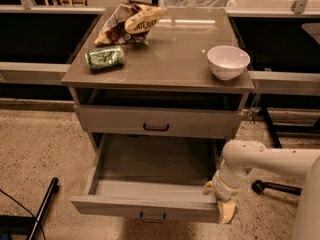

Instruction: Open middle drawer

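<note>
The middle drawer (145, 208) is pulled far out of the grey-beige cabinet; its inside looks bare and its small dark handle (152, 217) faces front. The top drawer (156, 121) above it is closed. The lowest drawer is hidden under the open one. My gripper (217, 200) is at the drawer's front right corner, on the end of my white arm (260, 161) coming in from the right. One tan fingertip (207, 186) shows inside the drawer front and one (226, 213) outside it, so the fingers straddle the front panel.
On the cabinet top (165, 59) lie a green can (104, 58), a chip bag (131, 23) and a white bowl (228, 61). A dark pole (44, 206) lies on the speckled floor at left. A black stand leg (277, 186) is at right.
</note>
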Robot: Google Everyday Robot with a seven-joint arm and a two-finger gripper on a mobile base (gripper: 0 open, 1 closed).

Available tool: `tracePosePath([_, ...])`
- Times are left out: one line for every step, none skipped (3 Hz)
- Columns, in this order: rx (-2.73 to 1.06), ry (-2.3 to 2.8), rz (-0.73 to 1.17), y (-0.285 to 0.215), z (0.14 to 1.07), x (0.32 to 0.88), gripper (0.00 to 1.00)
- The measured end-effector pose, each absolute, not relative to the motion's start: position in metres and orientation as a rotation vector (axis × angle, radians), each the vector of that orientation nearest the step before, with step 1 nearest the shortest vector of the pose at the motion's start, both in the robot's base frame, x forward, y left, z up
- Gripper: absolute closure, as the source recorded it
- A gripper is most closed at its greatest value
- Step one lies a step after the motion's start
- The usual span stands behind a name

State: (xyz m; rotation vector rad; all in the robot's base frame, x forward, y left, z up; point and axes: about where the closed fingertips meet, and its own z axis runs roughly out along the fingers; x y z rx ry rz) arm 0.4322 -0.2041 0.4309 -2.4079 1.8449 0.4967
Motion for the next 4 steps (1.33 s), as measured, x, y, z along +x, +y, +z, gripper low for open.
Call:
tracePosePath([-2.437,1.787,0.453,-0.196,0.438,0.434,0.24])
tracePosePath([-2.45,1.736,0.395,-0.186,0.446,0.448,0.25])
tracePosePath([-2.428,1.699,0.32,-0.171,0.446,0.475,0.41])
tracePosePath([-2.424,1.703,0.304,-0.164,0.444,0.485,0.72])
